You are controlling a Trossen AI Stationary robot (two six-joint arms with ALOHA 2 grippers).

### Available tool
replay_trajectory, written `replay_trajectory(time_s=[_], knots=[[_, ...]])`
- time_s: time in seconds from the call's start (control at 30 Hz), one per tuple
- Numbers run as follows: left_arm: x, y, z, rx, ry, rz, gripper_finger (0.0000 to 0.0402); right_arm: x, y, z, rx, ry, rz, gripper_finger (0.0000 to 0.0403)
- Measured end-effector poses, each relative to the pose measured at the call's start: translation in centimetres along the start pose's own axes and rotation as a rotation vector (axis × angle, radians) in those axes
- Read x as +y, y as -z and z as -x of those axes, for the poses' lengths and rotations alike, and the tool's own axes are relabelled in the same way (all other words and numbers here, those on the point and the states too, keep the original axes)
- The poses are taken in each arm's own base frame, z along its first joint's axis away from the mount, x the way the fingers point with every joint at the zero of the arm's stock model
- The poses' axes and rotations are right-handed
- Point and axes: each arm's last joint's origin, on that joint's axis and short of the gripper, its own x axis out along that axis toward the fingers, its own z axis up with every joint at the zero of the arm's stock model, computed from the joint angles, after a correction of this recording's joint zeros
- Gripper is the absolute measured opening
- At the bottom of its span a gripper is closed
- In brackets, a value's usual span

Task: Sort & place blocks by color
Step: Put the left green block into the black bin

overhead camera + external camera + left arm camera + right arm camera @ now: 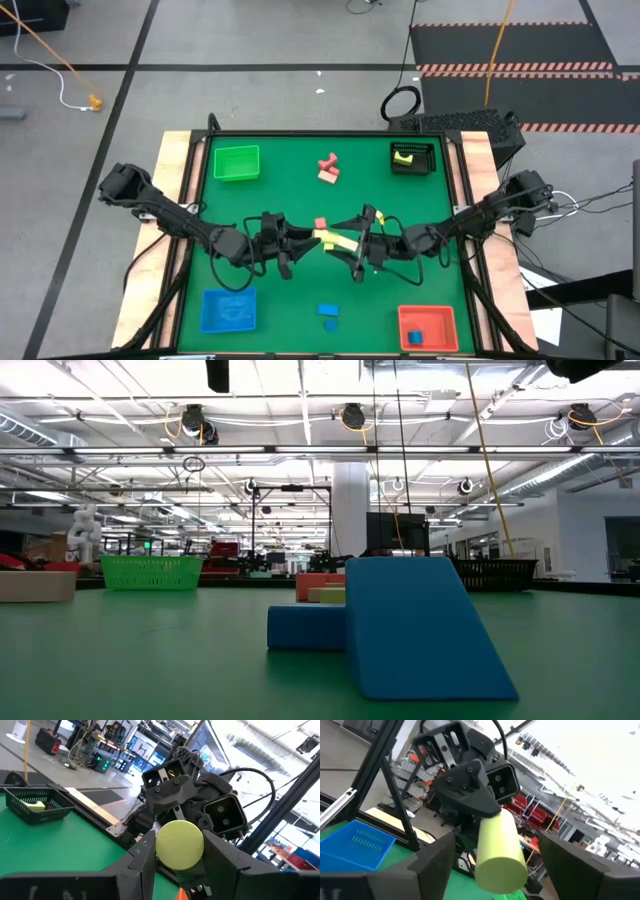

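A yellow cylinder block [336, 241] hangs over the table's middle between my two grippers. My left gripper [179, 865] is shut on it; its round end face [180, 845] looks at the left wrist camera. My right gripper [495, 865] is open, with a finger well clear on each side of the cylinder's other end [500, 865]. A red block [320, 224] lies just beyond them. Pink and tan blocks [328, 170] lie farther back, and two blue blocks [329, 317] near the front edge. My left gripper holds the yellow cylinder near one end [165, 862], pinched between its two fingers. The fingers come level from the table's left and lie along the cylinder. The cylinder is lifted clear of the table and points toward my right gripper.
Four trays stand in the corners: green [236, 162] far left, black [413, 157] far right with a yellow block inside, blue [228, 310] near left, red [440, 318] near right with a blue block [415, 337] inside. The blue wedge [420, 625] fills the low view's front.
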Motion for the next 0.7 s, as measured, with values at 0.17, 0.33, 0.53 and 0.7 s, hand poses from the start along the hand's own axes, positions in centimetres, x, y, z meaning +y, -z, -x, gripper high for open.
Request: replay_trajectory(time_s=[0.17,0.33,0.53,0.7], knots=[[-0.01,-0.02,0.0,-0.001,0.002,0.001,0.0129,-0.33,0.05,-0.29,0.006,0.011,-0.058,0.0208],[-0.01,-0.09,-0.01,-0.008,0.001,0.0,0.0129,-0.56,0.22,-0.4,0.01,0.017,-0.131,0.0119],[-0.03,-0.09,0.01,-0.007,0.001,0.002,0.0129,-0.57,0.23,-0.41,0.01,0.017,-0.147,0.0109],[-0.01,-0.09,-0.01,-0.007,0.0,0.005,0.0144,-0.59,0.26,-0.4,0.019,0.028,-0.163,0.0109]])
